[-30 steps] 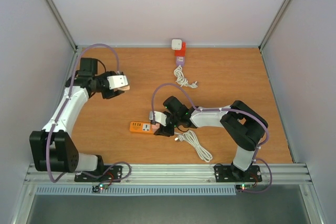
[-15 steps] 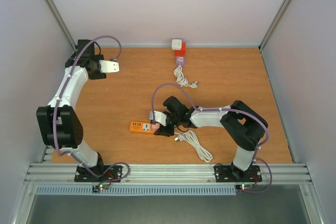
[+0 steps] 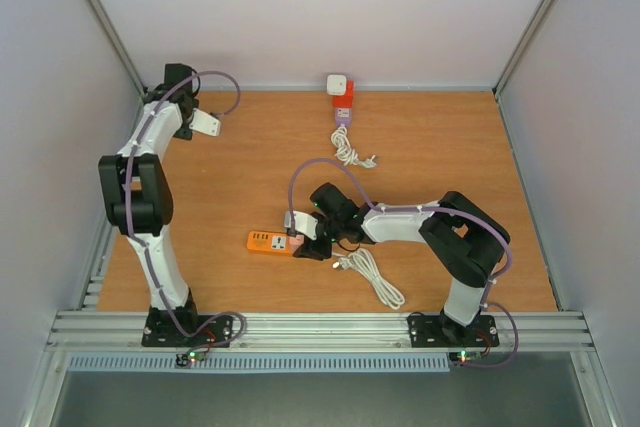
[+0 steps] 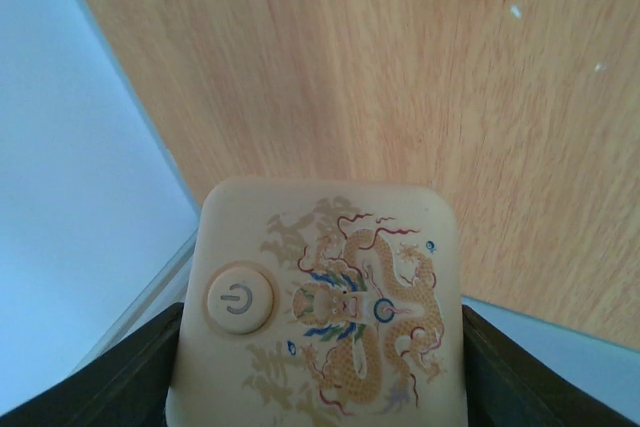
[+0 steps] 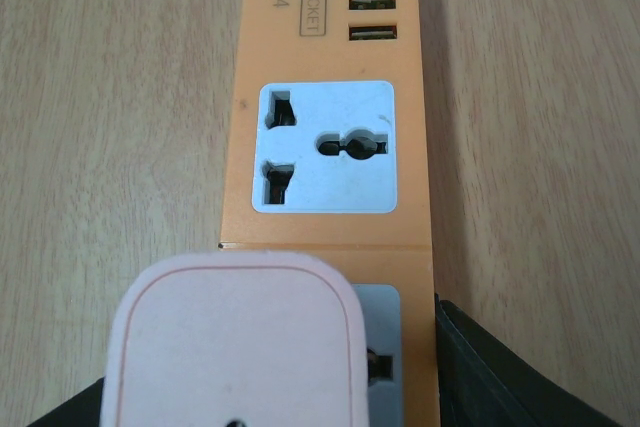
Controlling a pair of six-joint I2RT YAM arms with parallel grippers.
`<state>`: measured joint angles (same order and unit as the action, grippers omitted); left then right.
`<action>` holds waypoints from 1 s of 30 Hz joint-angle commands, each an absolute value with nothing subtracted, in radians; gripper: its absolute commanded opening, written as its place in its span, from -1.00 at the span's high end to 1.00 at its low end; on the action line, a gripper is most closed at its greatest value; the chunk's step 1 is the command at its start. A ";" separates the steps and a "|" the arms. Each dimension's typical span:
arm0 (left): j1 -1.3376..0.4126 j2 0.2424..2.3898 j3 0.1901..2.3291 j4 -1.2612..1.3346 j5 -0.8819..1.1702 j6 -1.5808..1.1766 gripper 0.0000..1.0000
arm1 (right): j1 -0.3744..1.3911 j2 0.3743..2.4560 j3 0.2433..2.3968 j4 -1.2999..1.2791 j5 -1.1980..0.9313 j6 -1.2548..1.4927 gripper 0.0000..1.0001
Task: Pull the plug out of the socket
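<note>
The left tool [image 4: 318,392] is clenched on a cream plug block [image 4: 330,277] printed with a dragon and a power button, with its dark fingers [image 4: 120,387] pressed to both flanks. A second ago this tool hung over the left part of the tabletop, a short way from the strip. Now the arm has stretched out and swung it to the far left corner, close to the wall, with bare tabletop [image 4: 420,77] well below the block. The block is therefore well apart from the orange power strip [image 3: 265,241]. I judge from this that one plug is already off its socket and is being taken away.

The right tool [image 3: 308,238] has not moved over that second. Its jaws stand either side of a pink plug [image 5: 235,347] directly beneath it, seated in the near end of the strip. The right-hand finger [image 5: 500,397] lies against the strip's edge. Whether the tool pinches the plug, pins the strip or merely brackets them, I cannot tell. Just ahead of the tool, past the pink plug, an empty socket face [image 5: 325,147] shows, and beyond it a row of USB ports. A white cable [image 3: 375,277] lies coiled just behind the tool, toward its arm's base.
</note>
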<state>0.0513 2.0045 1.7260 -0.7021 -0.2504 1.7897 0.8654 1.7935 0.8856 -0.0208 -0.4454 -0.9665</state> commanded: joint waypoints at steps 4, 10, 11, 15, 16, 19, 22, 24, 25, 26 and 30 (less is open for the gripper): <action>0.065 2.172 1.898 -0.685 -0.415 1.959 0.15 | 0.873 1.854 0.880 -0.078 -0.344 -0.975 0.74; 0.083 2.303 2.027 -0.700 -0.493 2.047 0.15 | 0.873 1.858 0.884 -0.084 -0.345 -0.975 0.74; 0.084 2.316 2.035 -0.706 -0.498 2.060 0.15 | 0.873 1.858 0.886 -0.083 -0.345 -0.975 0.74; 0.087 2.349 2.045 -0.683 -0.535 2.112 0.13 | 0.873 1.861 0.886 -0.084 -0.343 -0.974 0.74; 0.088 2.359 2.049 -0.682 -0.543 2.122 0.12 | 0.872 1.860 0.886 -0.084 -0.343 -0.974 0.74; 0.091 2.386 2.058 -0.677 -0.563 2.142 0.12 | 0.873 1.860 0.886 -0.084 -0.344 -0.973 0.74; 0.092 2.403 2.058 -0.681 -0.577 2.148 0.09 | 0.872 1.861 0.886 -0.083 -0.343 -0.974 0.74; 0.092 2.409 2.056 -0.686 -0.578 2.148 0.06 | 0.873 1.862 0.888 -0.084 -0.344 -0.974 0.73; 0.092 2.411 2.055 -0.685 -0.580 2.147 0.04 | 0.873 1.862 0.888 -0.086 -0.343 -0.973 0.73; 0.092 2.415 2.056 -0.688 -0.583 2.146 0.02 | 0.873 1.863 0.889 -0.086 -0.343 -0.974 0.73; 0.092 2.423 2.055 -0.698 -0.586 2.140 -0.13 | 0.873 1.863 0.888 -0.087 -0.342 -0.974 0.71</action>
